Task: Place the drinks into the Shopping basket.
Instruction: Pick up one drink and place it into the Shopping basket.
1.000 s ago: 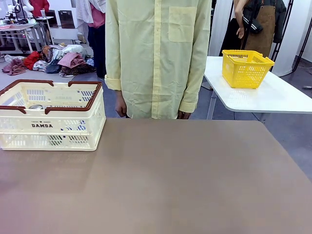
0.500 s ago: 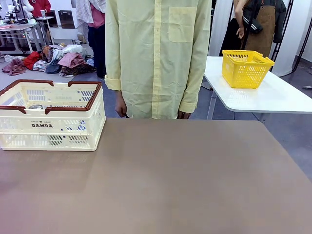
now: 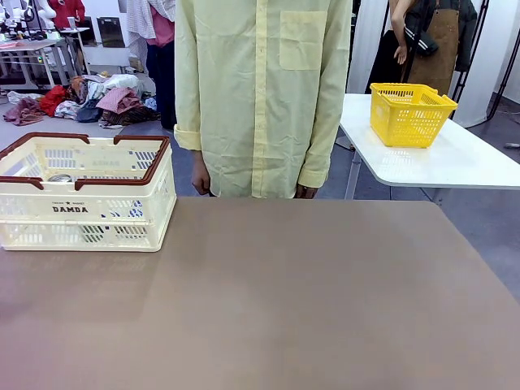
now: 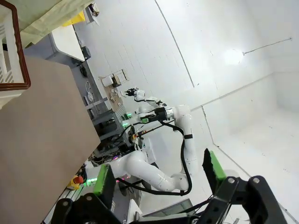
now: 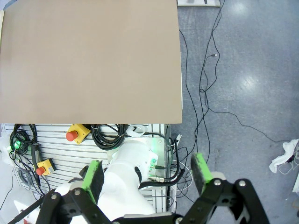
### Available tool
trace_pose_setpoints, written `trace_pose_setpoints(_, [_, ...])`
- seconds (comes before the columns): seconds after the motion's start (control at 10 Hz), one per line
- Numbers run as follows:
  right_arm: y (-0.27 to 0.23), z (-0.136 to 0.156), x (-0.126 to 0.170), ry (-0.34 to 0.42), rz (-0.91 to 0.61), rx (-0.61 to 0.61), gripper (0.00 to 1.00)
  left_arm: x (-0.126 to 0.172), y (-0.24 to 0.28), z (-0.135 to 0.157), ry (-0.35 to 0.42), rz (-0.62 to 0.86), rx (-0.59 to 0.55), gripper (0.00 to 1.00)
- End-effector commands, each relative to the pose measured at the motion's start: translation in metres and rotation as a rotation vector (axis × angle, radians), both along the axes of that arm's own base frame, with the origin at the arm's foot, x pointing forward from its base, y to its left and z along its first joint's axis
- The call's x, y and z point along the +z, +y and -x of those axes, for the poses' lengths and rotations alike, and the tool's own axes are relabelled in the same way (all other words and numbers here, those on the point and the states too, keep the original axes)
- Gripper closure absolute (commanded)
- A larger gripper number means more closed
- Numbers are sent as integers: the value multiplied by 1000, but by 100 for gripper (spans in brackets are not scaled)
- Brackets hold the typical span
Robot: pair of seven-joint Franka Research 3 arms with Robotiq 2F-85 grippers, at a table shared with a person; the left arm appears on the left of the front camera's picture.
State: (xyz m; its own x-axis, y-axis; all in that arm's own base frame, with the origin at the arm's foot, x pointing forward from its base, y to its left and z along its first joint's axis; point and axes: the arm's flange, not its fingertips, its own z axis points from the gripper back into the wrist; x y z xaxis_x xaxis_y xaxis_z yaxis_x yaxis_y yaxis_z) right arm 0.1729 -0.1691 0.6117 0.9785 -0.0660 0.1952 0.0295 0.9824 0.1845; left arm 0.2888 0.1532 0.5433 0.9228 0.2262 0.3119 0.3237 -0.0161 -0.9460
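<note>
Both black two-finger tools with green pads, the left tool (image 4: 159,175) and the right tool (image 5: 145,175), stand spread wide, gripping nothing. At the brown desk's (image 3: 309,301) far left corner sits the cream-white slotted plastic shopping basket (image 3: 85,195) with its dark brown rim; blue-printed slim metal drink cans (image 3: 130,210) show through its slots. A person in a pale yellow shirt (image 3: 262,93) stands at the far edge.

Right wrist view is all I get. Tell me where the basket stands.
Observer: The basket stands on the table's far left part, seen from the front.
Operator: Report what's inside.
Observer: One silver can top shows below the rim; blue shapes show through the slots.
Operator: Give me the left gripper.
Observer: The left gripper is open and empty.
</note>
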Motion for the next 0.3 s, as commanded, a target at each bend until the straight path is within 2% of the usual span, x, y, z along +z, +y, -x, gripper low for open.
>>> trace_pose_setpoints(0.0, [1, -1, 1, -3, 4, 1, 0, 2, -2, 1, 5, 30, 9, 0])
trace_pose_setpoints(0.2, [1, -1, 1, -3, 4, 1, 0, 2, -2, 1, 5, 30, 9, 0])
